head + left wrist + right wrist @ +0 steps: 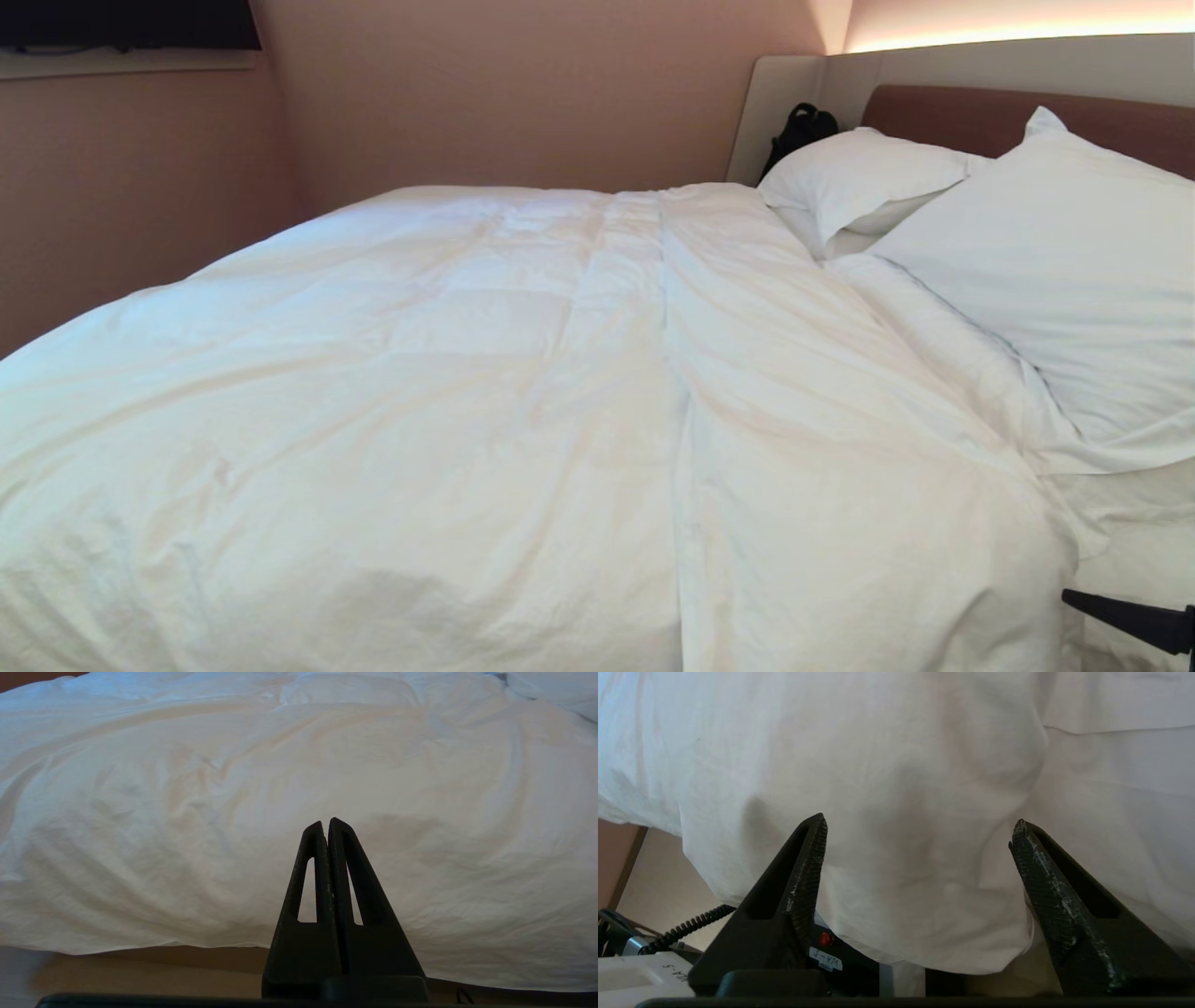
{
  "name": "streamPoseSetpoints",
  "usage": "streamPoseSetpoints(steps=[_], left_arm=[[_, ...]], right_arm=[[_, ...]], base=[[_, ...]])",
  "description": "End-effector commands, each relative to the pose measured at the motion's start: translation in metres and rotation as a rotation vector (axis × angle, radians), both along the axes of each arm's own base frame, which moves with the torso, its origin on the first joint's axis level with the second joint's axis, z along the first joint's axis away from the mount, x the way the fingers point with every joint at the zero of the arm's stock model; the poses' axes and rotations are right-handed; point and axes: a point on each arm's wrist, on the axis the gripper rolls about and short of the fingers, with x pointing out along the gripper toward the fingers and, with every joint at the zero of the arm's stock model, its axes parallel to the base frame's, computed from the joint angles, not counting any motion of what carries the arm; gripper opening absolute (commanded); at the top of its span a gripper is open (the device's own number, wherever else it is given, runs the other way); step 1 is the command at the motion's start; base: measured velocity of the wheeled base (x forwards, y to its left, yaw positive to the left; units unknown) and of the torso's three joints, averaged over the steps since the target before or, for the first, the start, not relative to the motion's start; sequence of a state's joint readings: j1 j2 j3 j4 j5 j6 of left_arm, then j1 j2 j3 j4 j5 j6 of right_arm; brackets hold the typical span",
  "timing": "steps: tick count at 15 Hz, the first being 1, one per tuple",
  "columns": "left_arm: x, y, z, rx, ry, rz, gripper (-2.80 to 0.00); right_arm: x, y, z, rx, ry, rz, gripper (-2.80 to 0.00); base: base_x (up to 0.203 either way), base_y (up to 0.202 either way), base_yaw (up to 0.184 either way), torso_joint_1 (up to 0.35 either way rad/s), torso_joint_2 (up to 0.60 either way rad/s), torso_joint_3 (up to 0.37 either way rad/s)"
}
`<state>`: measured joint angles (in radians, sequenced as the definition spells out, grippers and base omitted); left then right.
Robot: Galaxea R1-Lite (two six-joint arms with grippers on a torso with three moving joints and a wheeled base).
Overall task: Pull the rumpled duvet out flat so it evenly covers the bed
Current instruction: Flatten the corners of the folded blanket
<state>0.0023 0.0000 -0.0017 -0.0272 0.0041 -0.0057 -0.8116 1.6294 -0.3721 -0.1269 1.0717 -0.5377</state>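
The duvet (523, 411) lies over nearly the whole bed (990, 117), running from the wall side at nine o'clock in the head view to just short of the two pillows (1055, 271) at two o'clock. It is mostly flat, with a long crosswise fold through the middle and a bunched ridge along its pillow-side edge.

The left pincer (328, 823) has its fingers pressed together on nothing and hangs just off the near edge of the bed, idle. The right pincer (917, 833) stands with its fingers wide apart, and the duvet's hanging near edge fills the space ahead of them; no cloth sits between the pads.

The step in hand looks like a fresh grasp of that near edge at the pillow end. To do it well, I would push the fingers deep enough to take the thick filling and not only the skin of the cover, close fully, then draw low and outward toward the side, so the ridge by the pillows opens without dragging the far side off.

The head view alone shows the overall lay and the pillows, yet of the right arm (1134, 621) only a dark tip at five o'clock. The left wrist view shows the hem hanging above the floor. The right wrist view alone shows the spread fingers, and a coiled cable (684, 928) near the duvet's edge.
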Motion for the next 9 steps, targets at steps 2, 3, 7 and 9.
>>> streamPoseSetpoints(steps=[2, 3, 7, 9], left_arm=[[0.0, 0.0, 0.0, 0.0, 0.0, 0.001, -2.8], [0.0, 0.0, 0.0, 0.0, 0.0, 0.001, -2.8], [0.0, 0.0, 0.0, 0.0, 0.0, 0.001, -2.8], [0.0, 0.0, 0.0, 0.0, 0.0, 0.001, -2.8]], right_arm=[[0.009, -0.005, -0.009, 0.011, 0.004, 0.019, 0.0], [0.013, -0.009, -0.013, 0.016, 0.009, 0.019, 0.0], [0.024, -0.021, -0.018, 0.018, 0.01, 0.018, 0.0], [0.027, -0.023, -0.02, 0.017, 0.009, 0.022, 0.0]], base=[[0.0, 0.0, 0.0, 0.0, 0.0, 0.0], [0.0, 0.0, 0.0, 0.0, 0.0, 0.0], [0.0, 0.0, 0.0, 0.0, 0.0, 0.0], [0.0, 0.0, 0.0, 0.0, 0.0, 0.0]])
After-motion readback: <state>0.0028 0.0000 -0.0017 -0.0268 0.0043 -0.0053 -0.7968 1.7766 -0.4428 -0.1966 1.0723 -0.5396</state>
